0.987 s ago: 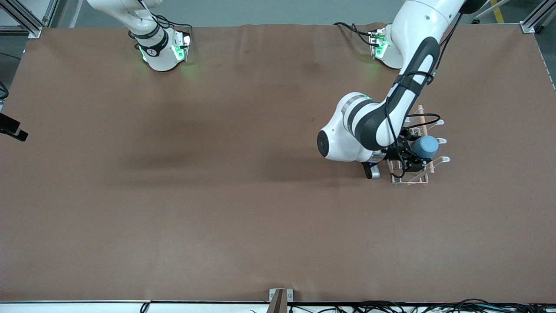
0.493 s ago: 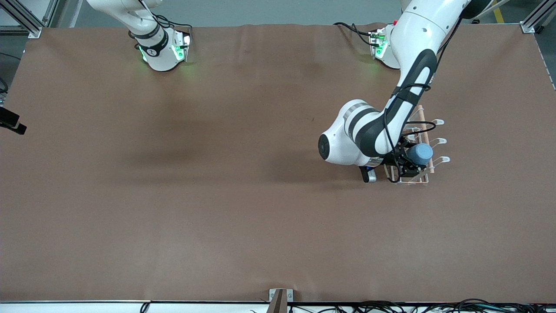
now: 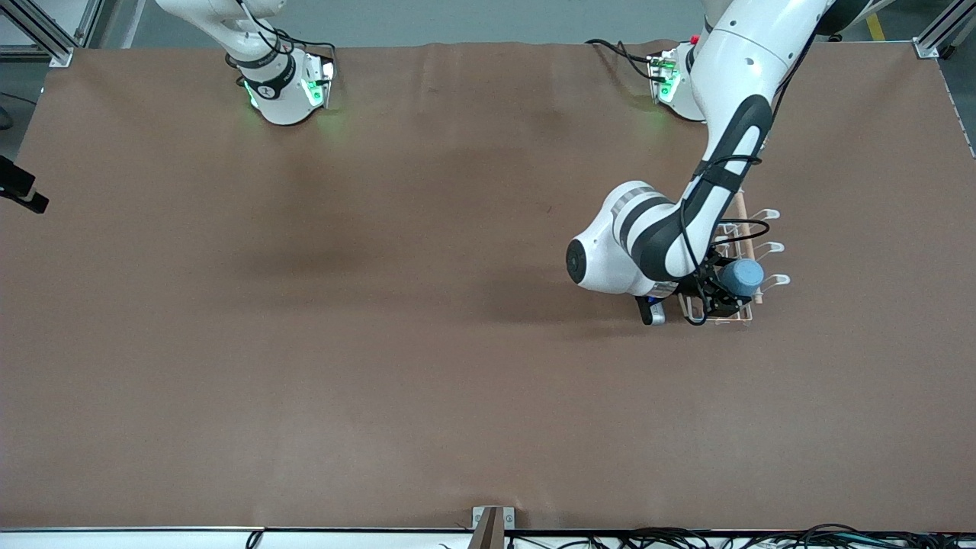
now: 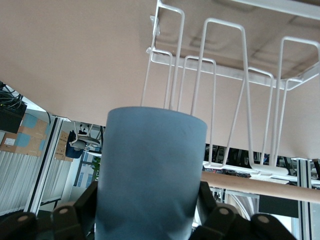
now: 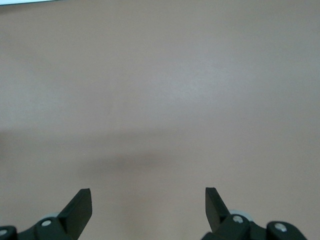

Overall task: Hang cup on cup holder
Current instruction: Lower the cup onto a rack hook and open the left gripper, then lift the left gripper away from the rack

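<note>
I have the left hand [image 3: 723,293] over the cup holder [image 3: 768,248] at the left arm's end of the table, fingers [image 4: 75,215] flanking the cup [image 3: 742,276]; I cannot tell whether they grip it or have let go. Cup's long axis lies along the hand, toward the wire prongs [image 4: 222,85]; whether a prong is inside, I cannot see. Right hand [image 5: 148,206] waits, wide open, over bare table [image 5: 160,90]

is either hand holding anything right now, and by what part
The left hand has the blue cup between its fingers, around the side wall near one end, at the cup holder; whether it grips cannot be told. The right hand is open and holds nothing.
</note>
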{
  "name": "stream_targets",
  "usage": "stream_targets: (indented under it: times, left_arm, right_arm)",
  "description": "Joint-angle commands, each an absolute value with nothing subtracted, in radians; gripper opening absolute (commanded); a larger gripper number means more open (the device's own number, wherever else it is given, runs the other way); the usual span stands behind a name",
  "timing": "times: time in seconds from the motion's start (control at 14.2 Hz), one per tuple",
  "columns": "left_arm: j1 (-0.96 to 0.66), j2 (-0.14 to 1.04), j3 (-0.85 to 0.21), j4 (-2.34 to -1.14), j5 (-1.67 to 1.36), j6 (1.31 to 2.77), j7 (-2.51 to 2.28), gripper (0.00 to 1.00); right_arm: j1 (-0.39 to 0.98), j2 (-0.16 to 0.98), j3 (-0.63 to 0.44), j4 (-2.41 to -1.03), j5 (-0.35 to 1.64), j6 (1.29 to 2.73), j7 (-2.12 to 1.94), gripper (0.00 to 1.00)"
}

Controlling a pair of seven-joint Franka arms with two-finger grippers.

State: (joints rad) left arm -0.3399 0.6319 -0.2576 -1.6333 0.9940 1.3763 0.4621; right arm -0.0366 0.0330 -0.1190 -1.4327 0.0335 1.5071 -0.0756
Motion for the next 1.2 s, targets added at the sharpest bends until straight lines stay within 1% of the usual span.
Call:
stream_targets:
  times: [0.0, 0.28, 0.63, 0.92, 1.13]
  left_arm:
    - [-0.348, 0.618, -0.265, -1.6, 0.977, 1.378, 0.416, 1.0]
    - [-0.345, 0.608, -0.27, -1.459, 0.846, 1.378, 0.382, 1.0]
    - [-0.328, 0.545, -0.268, -1.318, 0.622, 1.378, 0.261, 1.0]
    - [-0.272, 0.49, -0.268, -1.25, 0.438, 1.379, 0.042, 1.0]
    - [-0.236, 0.447, -0.268, -1.244, 0.375, 1.382, -0.167, 1.0]
  right_arm:
    - [-0.046, -0.008, -0.092, -1.502, 0.012, 1.537, -0.06, 1.0]
    - [-0.048, -0.006, -0.092, -1.509, 0.009, 1.539, -0.061, 1.0]
    - [-0.049, -0.003, -0.092, -1.502, 0.008, 1.545, -0.061, 1.0]
    - [-0.041, -0.003, -0.091, -1.511, -0.009, 1.562, -0.063, 1.0]
    - [-0.041, -0.003, -0.091, -1.509, -0.011, 1.566, -0.061, 1.0]
